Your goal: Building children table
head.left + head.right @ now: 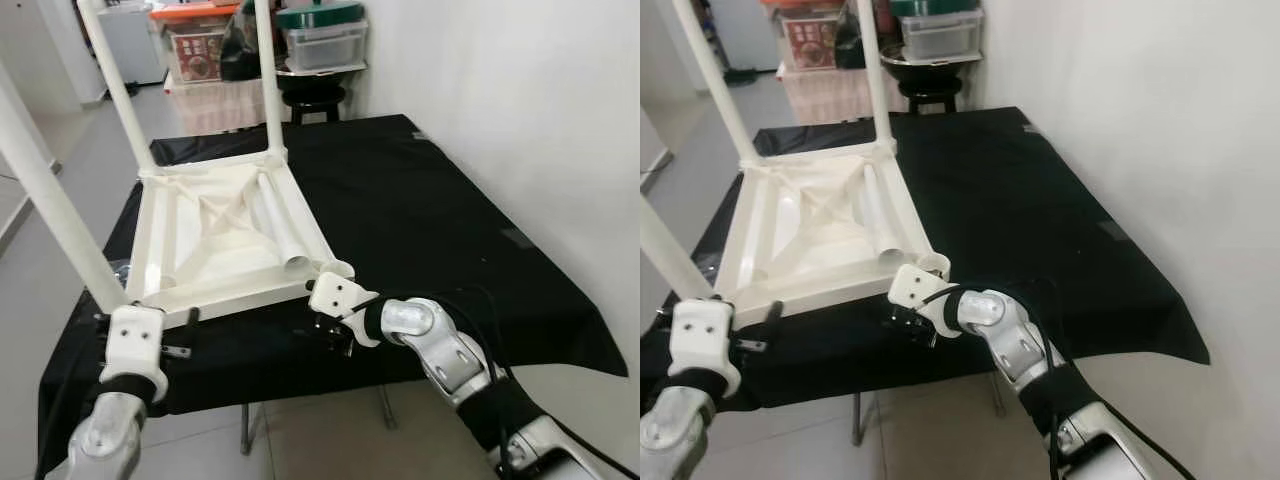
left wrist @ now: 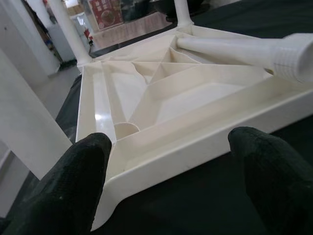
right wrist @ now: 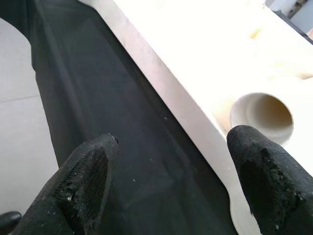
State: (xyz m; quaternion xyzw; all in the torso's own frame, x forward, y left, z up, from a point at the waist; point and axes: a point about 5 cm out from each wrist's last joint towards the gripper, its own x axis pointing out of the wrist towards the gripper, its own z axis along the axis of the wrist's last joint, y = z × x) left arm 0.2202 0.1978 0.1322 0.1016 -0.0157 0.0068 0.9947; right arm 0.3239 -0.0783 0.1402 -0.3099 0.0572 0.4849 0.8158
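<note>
The white plastic children's table (image 1: pixel 225 235) lies upside down on the black-covered table (image 1: pixel 420 210), toward its left half, near the front edge. Its ribbed underside faces up and three fitted legs (image 1: pixel 270 75) point straight upward. A loose leg (image 1: pixel 275 222) lies inside the frame, its long axis running from the far edge toward the near one. The open socket (image 3: pixel 262 113) sits at the near right corner (no leg in it). The right gripper (image 3: pixel 171 181), fingers spread wide, hovers at that corner. The left gripper (image 2: pixel 171 181), also wide and holding nothing, faces the near left corner.

White wall (image 1: pixel 520 90), grey floor (image 1: pixel 30 270)
</note>
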